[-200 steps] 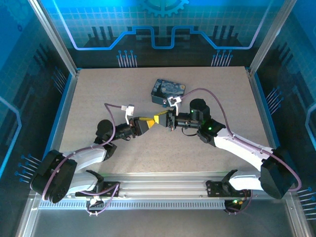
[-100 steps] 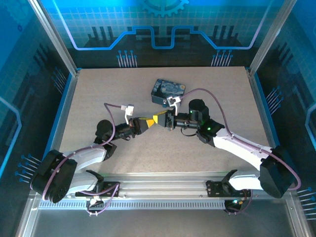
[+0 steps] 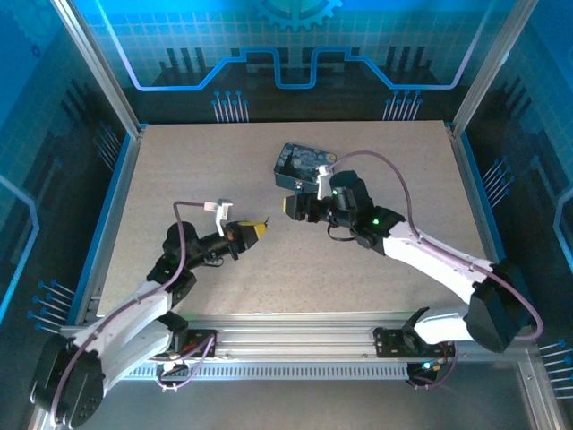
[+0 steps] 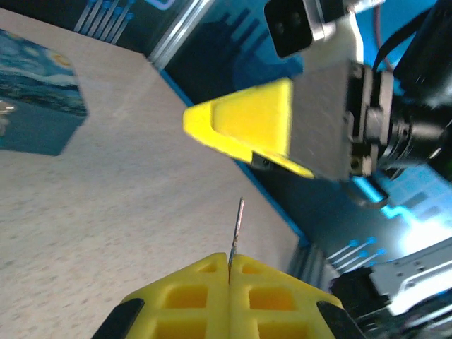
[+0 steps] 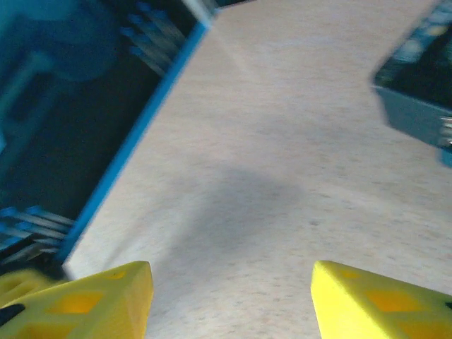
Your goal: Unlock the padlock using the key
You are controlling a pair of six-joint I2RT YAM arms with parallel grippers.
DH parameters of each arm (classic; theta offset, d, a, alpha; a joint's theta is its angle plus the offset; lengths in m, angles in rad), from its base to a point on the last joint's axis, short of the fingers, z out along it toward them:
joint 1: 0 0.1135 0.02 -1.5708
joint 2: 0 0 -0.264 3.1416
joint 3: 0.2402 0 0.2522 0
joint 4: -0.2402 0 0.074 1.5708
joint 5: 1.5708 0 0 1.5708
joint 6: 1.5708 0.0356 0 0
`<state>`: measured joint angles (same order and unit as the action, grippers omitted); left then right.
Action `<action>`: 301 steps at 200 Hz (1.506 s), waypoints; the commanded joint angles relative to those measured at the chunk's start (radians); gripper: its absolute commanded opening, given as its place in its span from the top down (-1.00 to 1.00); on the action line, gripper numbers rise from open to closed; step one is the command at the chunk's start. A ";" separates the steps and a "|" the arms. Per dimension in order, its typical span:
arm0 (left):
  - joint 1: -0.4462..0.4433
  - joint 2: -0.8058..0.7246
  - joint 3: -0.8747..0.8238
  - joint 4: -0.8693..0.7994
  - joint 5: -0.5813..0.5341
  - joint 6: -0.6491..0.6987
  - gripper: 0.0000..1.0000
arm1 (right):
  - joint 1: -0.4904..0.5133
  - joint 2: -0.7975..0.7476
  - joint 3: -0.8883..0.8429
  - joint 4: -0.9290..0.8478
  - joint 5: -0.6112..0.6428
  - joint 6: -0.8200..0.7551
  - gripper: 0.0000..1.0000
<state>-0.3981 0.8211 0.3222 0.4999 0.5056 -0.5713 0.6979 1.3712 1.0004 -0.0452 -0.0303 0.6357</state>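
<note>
Barely caught the key (image 4: 239,224) from the left wrist: a thin, dark-grey metal sliver standing out of the seam of the left gripper (image 4: 229,263), yellow jaws clenched tight on its hidden lower end. Lost it almost wholly from above, a mere dark speck at the yellow tips. Could not pick out the padlock with any certainty; noted just a blurred silvery bit (image 5: 445,125), cut off by the frame edge, touching or just beside the tin (image 3: 304,162). Found that tin rectangular, dark blue, painted in pale swirls, lying flat on the speckled beige tabletop (image 3: 179,179) toward the far middle. Saw the right gripper (image 5: 232,296) near the tin, jaws released and wide apart, bare tabletop between them; blocky yellow plastic with hollow cells, lower parts cropped. Noted a clear gap between the two grippers, tips turned toward each other.
</note>
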 commanded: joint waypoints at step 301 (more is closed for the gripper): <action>0.008 -0.262 -0.058 -0.440 -0.071 0.249 1.00 | 0.020 0.767 0.821 -0.528 0.634 -0.047 0.01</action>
<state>-0.3981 0.5526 0.2848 0.0490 0.4377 -0.3473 0.7246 2.2101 1.7069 -0.4938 0.5976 0.6998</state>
